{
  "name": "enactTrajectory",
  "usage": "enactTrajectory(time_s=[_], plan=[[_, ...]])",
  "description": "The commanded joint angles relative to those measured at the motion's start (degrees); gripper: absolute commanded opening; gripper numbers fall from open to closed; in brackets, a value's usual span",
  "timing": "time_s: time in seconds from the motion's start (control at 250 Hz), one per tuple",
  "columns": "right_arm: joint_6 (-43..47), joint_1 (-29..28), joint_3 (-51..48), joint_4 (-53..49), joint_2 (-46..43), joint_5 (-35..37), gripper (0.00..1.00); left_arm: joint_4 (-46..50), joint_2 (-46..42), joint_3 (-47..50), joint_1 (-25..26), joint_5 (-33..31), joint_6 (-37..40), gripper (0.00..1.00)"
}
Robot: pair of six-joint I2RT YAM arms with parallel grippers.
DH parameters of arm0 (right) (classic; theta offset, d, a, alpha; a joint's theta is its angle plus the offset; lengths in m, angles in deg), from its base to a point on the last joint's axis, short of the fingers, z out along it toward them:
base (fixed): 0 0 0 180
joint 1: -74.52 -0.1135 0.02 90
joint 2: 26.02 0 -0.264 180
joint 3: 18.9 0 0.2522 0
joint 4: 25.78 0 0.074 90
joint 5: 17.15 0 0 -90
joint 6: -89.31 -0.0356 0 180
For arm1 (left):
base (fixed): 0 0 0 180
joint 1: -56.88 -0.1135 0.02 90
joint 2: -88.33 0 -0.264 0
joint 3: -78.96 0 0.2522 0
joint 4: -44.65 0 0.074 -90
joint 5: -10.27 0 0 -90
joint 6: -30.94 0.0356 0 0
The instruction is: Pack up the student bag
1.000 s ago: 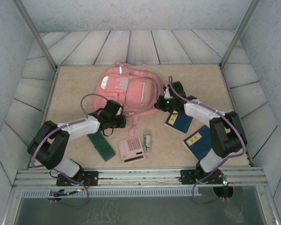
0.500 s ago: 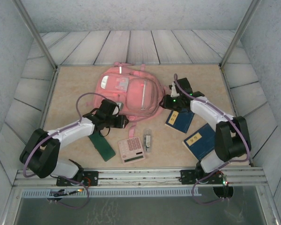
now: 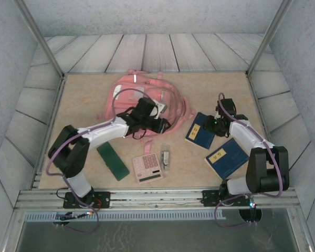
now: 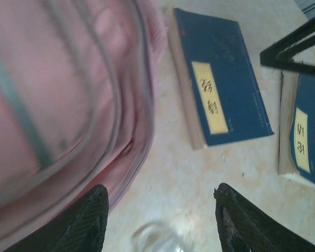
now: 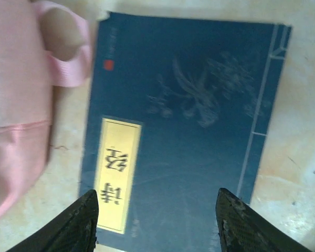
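We find the student bag (image 3: 174, 102) lying flat on the table (image 3: 84, 100), toward the far middle, its straps trailing toward the arms. The left gripper (image 3: 161, 124) hovers over the bag's near right edge. In the left wrist view its jaws stand apart with nothing between them, above the bag's pink rim and bare table. The right gripper (image 3: 212, 124) hangs over a blue book (image 3: 200, 132) that lies just right of the bag. In the right wrist view its fingers (image 5: 79, 223) are spread wide above the cover, gripping nothing. A second blue book (image 3: 226, 157) lies nearer the right arm's base. A pink calculator (image 3: 148, 167), a green flat case (image 3: 113, 161) and a small grey item (image 3: 166, 156) sit near the front edge.
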Motion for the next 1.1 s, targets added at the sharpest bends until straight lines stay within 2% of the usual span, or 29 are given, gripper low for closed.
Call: enactTrajectory(time_s=[0.0, 0.412, 0.771, 0.907, 1.095], plan=[[-2.04, 2.3, -2.1, 3.0, 0.6, 1.38, 0.59, -0.31, 5.69, -5.23, 2.55, 0.56, 1.14, 0.55], [-2.48, 6.16, -7.66, 8.93, 3.57, -0.6, 0.6, 0.35, 23.03, -20.75, 7.34, 2.34, -1.02, 0.48], [-2.03, 6.67, -9.0, 12.42, 6.84, -5.01, 0.59, 1.07, 30.84, -26.09, 7.8, -0.39, -4.32, 0.32], [-1.4, 6.77, -9.36, 13.47, 7.4, -7.57, 0.57, 1.76, 32.33, -26.65, 7.85, -2.14, -4.93, 0.28], [-1.39, 7.35, -9.71, 16.02, 5.54, -15.07, 0.54, 3.59, 35.32, -28.27, 7.96, -0.06, -4.88, 0.24]])
